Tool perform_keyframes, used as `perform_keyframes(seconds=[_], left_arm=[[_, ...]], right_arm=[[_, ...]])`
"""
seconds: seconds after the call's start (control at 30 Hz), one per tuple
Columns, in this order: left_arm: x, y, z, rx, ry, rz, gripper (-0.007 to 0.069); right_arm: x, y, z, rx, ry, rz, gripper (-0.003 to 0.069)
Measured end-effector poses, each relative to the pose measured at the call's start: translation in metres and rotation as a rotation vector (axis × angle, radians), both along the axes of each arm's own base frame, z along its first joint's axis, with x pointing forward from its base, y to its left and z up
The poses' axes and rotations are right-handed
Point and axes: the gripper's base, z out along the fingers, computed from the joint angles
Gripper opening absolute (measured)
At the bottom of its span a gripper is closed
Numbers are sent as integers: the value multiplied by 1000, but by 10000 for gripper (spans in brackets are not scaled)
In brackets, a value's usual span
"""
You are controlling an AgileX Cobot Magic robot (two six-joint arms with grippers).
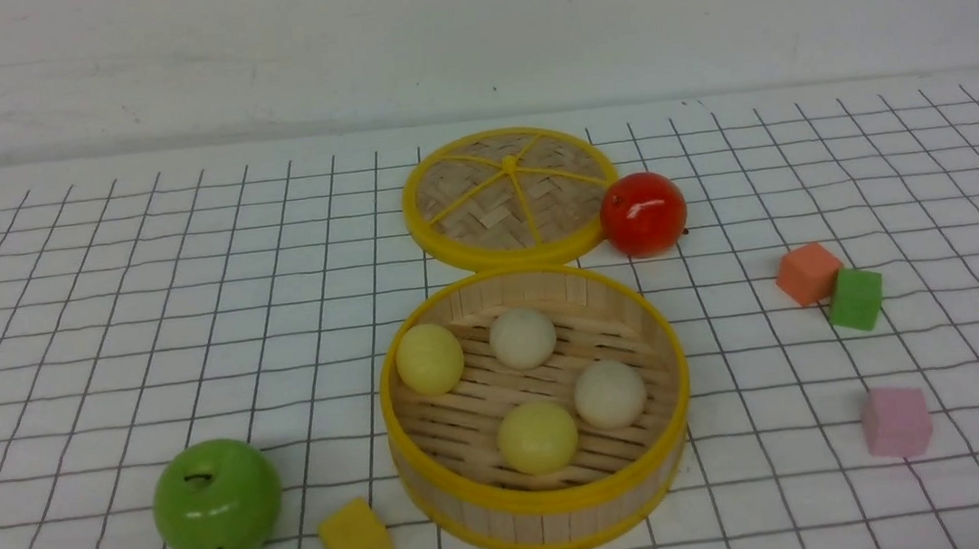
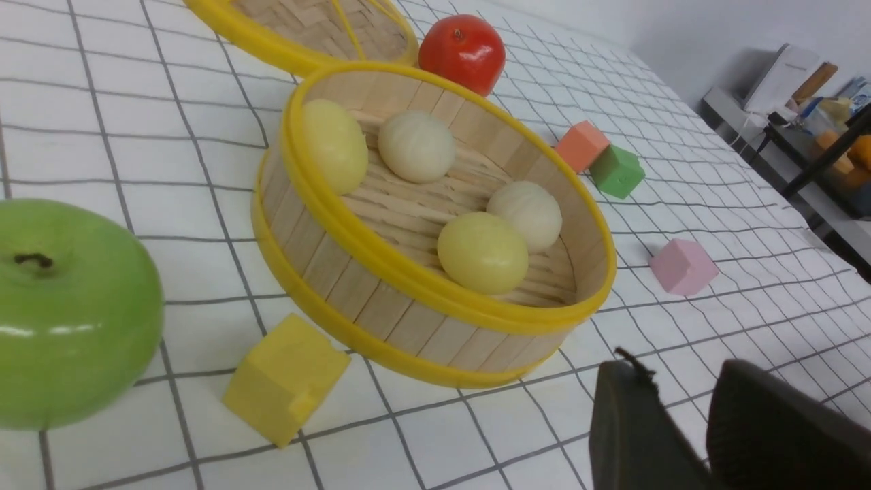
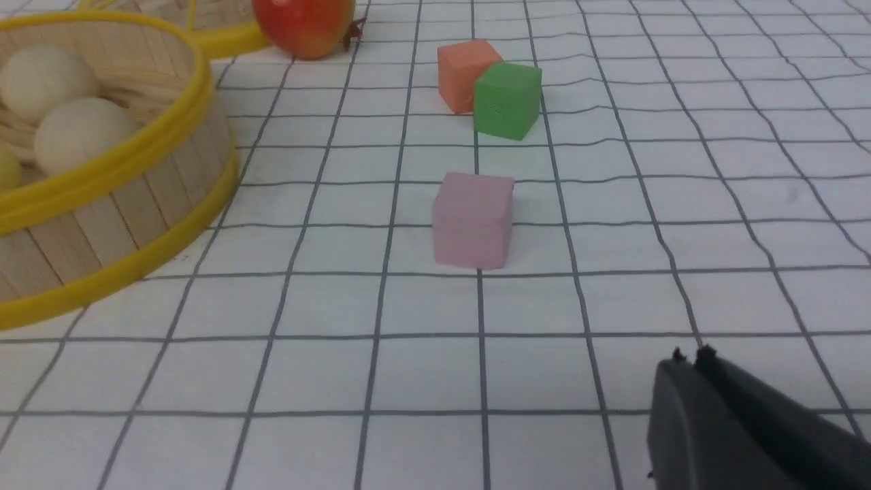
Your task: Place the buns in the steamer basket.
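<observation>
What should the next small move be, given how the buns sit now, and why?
Probably none toward the buns: all four already lie on the floor of the steamer basket. The left gripper is empty with its jaws apart, and the right gripper is shut on nothing. I would just ease the left arm clear of the green apple.

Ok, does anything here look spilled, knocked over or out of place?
Nothing stands out. All four buns sit inside the upright steamer basket, its lid lies flat behind it, and nothing looks spilled or damaged.
</observation>
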Motion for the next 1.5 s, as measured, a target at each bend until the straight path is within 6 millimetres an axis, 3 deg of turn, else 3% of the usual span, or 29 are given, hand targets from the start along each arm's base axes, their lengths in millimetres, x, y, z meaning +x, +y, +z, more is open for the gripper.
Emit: perform_keyframes(seconds=[0.33,1.23,1.5], left_arm=[[0,0,-1,5,8,-4,183],[0,0,1,40,-39,-8,211],[-6,21,14,105,-207,93,211]], right_arm=[[0,0,0,111,16,-35,-10],[0,0,-1,114,18,-36,12],[0,0,-1,119,19,-36,22]])
